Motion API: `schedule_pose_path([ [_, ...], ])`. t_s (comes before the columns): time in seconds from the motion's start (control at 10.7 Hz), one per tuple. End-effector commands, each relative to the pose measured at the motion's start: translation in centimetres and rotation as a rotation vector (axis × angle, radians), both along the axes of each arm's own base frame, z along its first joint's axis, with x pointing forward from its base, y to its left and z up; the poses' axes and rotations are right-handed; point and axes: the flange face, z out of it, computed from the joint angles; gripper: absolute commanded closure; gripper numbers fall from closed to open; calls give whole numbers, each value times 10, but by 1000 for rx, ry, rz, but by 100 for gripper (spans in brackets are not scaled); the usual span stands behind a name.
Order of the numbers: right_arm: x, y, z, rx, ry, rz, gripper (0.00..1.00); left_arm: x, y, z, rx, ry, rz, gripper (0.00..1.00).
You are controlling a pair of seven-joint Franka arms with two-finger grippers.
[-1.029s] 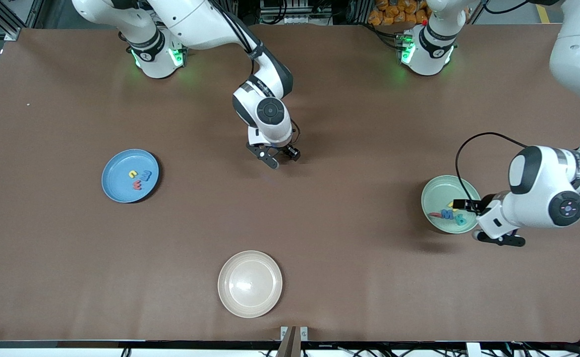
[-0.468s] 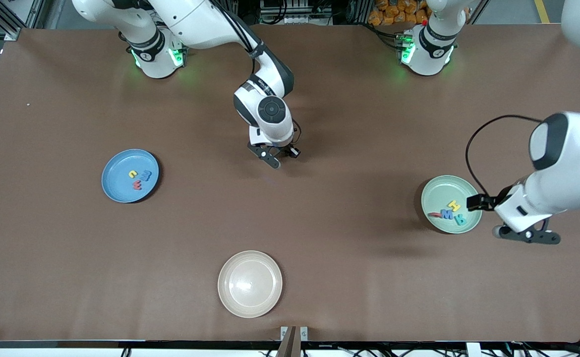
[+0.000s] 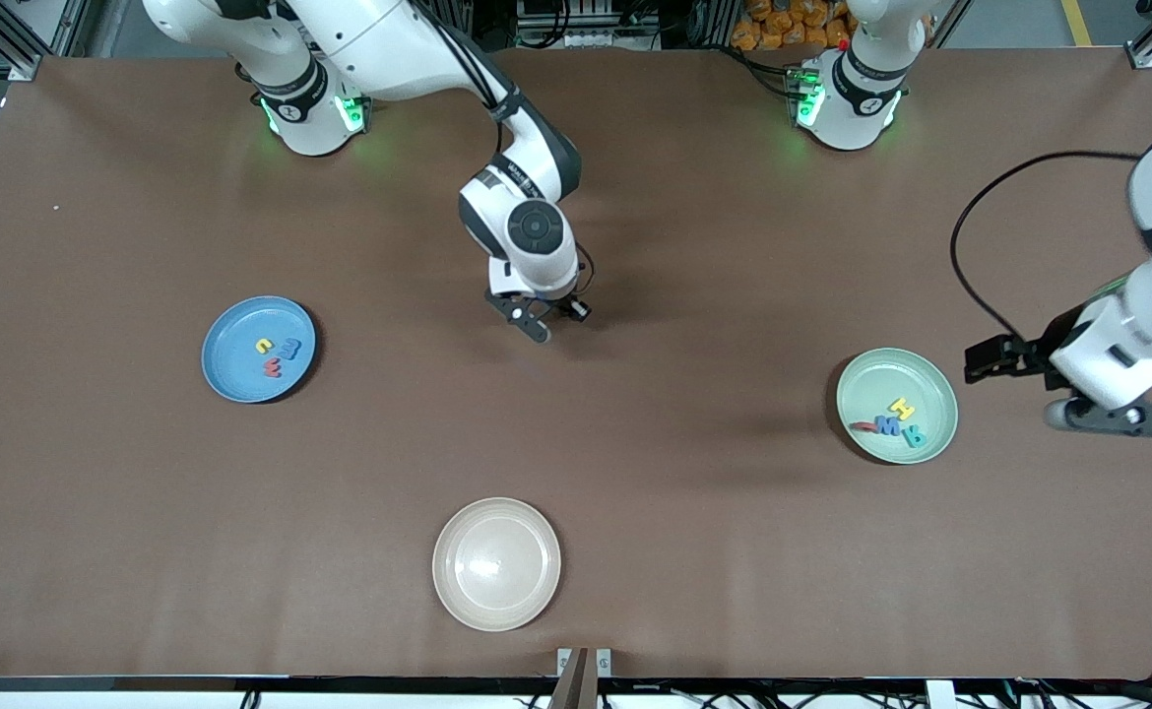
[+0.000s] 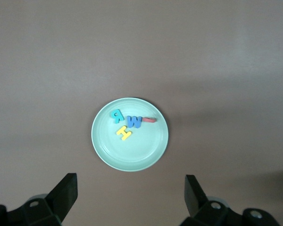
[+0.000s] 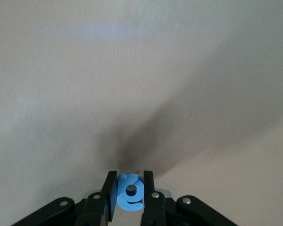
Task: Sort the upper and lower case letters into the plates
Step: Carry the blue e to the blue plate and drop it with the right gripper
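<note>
My right gripper (image 3: pixel 537 330) is low over the bare middle of the table. In the right wrist view my right gripper (image 5: pixel 130 188) is shut on a small blue letter (image 5: pixel 130 192) that stands upright between its fingers. The sky blue plate (image 3: pixel 226 340) lies toward the right arm's end and holds a yellow letter (image 3: pixel 263 346), a blue one (image 3: pixel 288 347) and a red one (image 3: pixel 272 367). The mint green plate (image 3: pixel 871 389) (image 4: pixel 132 153) holds several letters, among them a yellow H (image 3: pixel 901 406) (image 4: pixel 124 133). My left gripper (image 3: pixel 1122 421) (image 4: pixel 130 195) is open and empty over bare table beside the mint plate.
A cream-beige plate (image 3: pixel 496 563) with nothing in it lies near the table's front edge, nearer to the front camera than my right gripper. Brown table (image 3: pixel 694 492) stretches between the three plates. The left arm's black cable (image 3: pixel 970 286) hangs above the mint plate's end of the table.
My left arm has drawn back from over the mint plate toward its own end of the table, uncovering the letters. My right gripper has shut on the blue letter and has barely shifted.
</note>
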Motion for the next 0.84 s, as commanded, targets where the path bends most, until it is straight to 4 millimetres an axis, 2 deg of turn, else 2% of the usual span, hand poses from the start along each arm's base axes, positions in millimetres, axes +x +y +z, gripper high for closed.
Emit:
schedule_pose_path([
  [0.0,34,-19,20,-13,50,16,93,-11,4,28,-8,2,36,0],
  [0.09,49,-41,24,-24,87,52,93,-20,3,48,13,-26,41,0],
  [0.28,83,-109,29,-26,188,146,93,-34,2,64,64,-8,80,0],
  [0.37,96,-144,36,-27,225,167,93,-41,4,69,86,4,158,0],
  [0.47,103,-177,38,-44,275,251,93,-46,-6,68,101,32,206,0],
  [0.56,114,-219,37,-117,304,364,93,-48,-13,67,110,43,223,0],
  [0.75,130,-296,26,-101,355,445,93,-49,-9,63,128,64,234,0],
])
